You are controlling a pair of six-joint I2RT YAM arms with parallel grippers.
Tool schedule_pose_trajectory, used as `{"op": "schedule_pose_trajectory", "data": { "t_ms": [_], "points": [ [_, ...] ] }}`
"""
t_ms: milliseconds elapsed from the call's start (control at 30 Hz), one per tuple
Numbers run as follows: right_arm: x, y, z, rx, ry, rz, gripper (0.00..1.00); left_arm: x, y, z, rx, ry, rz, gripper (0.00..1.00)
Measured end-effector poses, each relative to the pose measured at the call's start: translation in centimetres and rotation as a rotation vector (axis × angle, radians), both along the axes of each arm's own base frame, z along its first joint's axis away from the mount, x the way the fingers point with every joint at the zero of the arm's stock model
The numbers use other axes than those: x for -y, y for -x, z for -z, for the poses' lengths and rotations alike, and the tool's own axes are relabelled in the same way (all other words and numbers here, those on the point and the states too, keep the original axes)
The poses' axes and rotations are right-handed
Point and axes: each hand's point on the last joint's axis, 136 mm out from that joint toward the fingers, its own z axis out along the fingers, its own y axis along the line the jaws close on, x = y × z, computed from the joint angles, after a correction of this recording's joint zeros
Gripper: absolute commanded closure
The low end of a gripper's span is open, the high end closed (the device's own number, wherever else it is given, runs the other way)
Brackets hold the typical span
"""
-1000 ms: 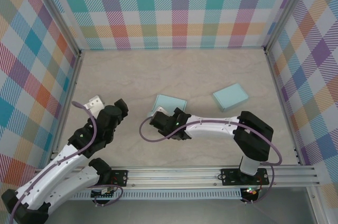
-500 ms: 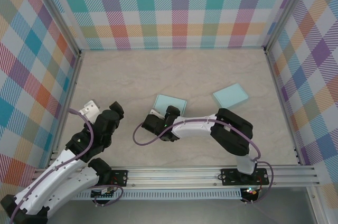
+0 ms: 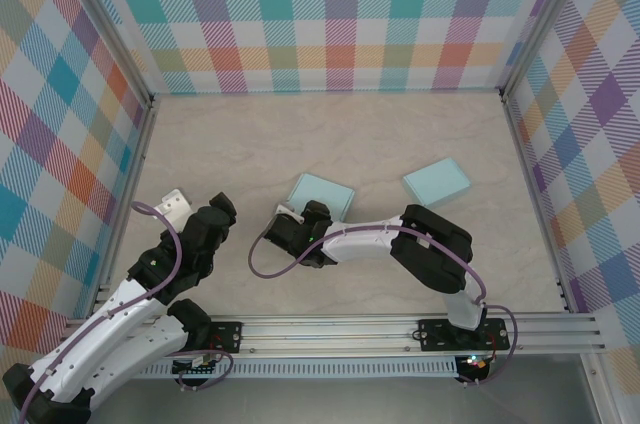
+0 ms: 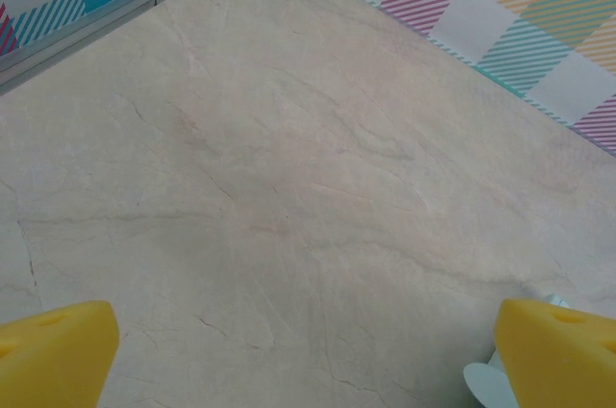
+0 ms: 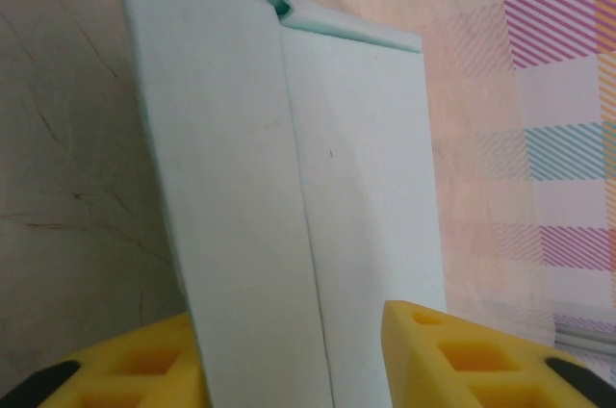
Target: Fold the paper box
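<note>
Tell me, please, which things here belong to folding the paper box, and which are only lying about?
For the job:
- pale blue flat paper box
- right gripper, jaws on either side of that box

Lying about:
- second pale blue paper piece, apart and untouched; possibly a spare
- left gripper, jaws open over the beige marbled tabletop

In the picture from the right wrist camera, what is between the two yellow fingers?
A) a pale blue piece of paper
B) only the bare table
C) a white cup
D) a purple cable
A: in the right wrist view, the pale blue paper box runs down into the gap between the two yellow fingers.
</note>
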Motion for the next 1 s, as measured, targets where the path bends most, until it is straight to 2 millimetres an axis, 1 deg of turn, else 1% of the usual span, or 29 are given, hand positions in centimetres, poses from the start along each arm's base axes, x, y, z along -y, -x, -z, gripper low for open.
{"op": "schedule_pose_trajectory", "data": {
  "t_ms": [67,133,167,300,400,433,467,567,700,833,1000],
  "points": [
    [-0.1,-0.1,-0.1,0.003,0.005,-0.008,0.68,0.0,0.0,0.0,-0.001,-0.001,0.001,0.00],
    [-0.1,-0.1,-0.2,0.003,0.008,-0.011,0.79,0.0,0.0,0.0,-0.004,-0.008,0.005,0.00],
    [0.0,-0.1,-0.3,0.000,0.008,-0.014,0.82,0.1,-0.1,0.1,-0.008,-0.014,0.008,0.00],
    [0.2,0.0,-1.6,-0.025,-0.021,-0.020,0.90,0.2,-0.2,0.4,-0.030,-0.045,0.022,0.00],
    [0.6,0.0,-3.0,-0.047,-0.057,-0.022,0.91,0.4,-0.3,0.8,-0.051,-0.068,0.038,0.00],
    [0.8,0.0,-3.5,-0.056,-0.069,-0.024,0.94,0.5,-0.4,0.9,-0.058,-0.079,0.044,0.00],
    [1.0,-0.1,-3.9,-0.066,-0.082,-0.024,1.00,0.7,-0.5,1.0,-0.067,-0.087,0.053,0.00],
    [1.5,-0.3,-4.9,-0.090,-0.124,-0.015,1.00,1.2,-0.9,1.0,-0.083,-0.103,0.076,0.00],
    [1.9,-0.1,-5.6,-0.134,-0.166,-0.018,1.00,1.7,-1.2,0.8,-0.090,-0.110,0.101,0.00],
    [2.3,0.8,-6.2,-0.249,-0.229,-0.030,1.00,2.4,-1.6,0.4,-0.083,-0.113,0.143,0.00],
    [2.3,1.4,-8.0,-0.420,-0.330,-0.052,1.00,4.3,-2.2,-0.2,-0.072,-0.127,0.270,0.00]
  ]
}}
